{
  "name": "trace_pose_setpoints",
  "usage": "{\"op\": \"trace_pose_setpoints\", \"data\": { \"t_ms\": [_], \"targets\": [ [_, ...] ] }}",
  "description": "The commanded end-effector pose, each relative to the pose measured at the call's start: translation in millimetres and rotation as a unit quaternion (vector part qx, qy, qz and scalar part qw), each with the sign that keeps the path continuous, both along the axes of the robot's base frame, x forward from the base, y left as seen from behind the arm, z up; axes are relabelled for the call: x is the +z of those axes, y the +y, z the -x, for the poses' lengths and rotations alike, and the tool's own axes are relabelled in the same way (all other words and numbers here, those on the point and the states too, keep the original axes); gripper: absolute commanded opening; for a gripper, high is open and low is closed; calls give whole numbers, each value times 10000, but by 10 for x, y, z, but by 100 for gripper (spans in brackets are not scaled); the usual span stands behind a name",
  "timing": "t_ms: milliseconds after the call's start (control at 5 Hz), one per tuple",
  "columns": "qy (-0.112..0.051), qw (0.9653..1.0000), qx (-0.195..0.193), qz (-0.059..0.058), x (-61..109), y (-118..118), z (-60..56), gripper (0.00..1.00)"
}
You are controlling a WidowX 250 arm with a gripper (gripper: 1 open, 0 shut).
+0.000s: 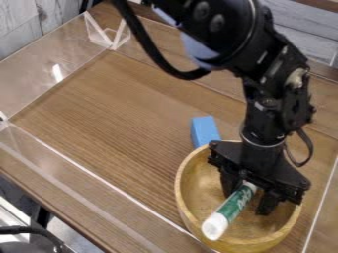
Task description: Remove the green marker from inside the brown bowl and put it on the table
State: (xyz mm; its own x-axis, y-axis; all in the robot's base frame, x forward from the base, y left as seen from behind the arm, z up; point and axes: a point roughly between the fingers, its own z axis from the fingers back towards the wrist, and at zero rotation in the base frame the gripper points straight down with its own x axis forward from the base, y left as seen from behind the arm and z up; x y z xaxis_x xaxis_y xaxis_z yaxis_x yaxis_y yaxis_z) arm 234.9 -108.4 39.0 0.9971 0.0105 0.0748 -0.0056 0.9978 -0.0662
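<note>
The brown bowl (187, 186) sits at the table's (119, 114) near right corner. Inside it lies the green marker (234, 209), slanted, with its white cap end toward the bowl's front rim. My gripper (259, 197) points straight down into the bowl, open. Its dark fingers straddle the marker's upper end, which they partly hide. I cannot tell whether the fingers touch the marker.
A small blue block (205, 130) lies on the wood just behind the bowl's rim. Clear acrylic walls (46, 69) line the table's left and far edges. Bare wood-grain surface stretches to the left of the bowl.
</note>
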Motion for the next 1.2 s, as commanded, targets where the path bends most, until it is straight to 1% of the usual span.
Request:
{"op": "trace_pose_setpoints", "data": {
  "t_ms": [0, 1000],
  "targets": [
    [-359, 9992, 24, 159, 197, -18, -131, 0],
    [-289, 9994, -138, 100, 344, 85, -91, 0]
  ]
}}
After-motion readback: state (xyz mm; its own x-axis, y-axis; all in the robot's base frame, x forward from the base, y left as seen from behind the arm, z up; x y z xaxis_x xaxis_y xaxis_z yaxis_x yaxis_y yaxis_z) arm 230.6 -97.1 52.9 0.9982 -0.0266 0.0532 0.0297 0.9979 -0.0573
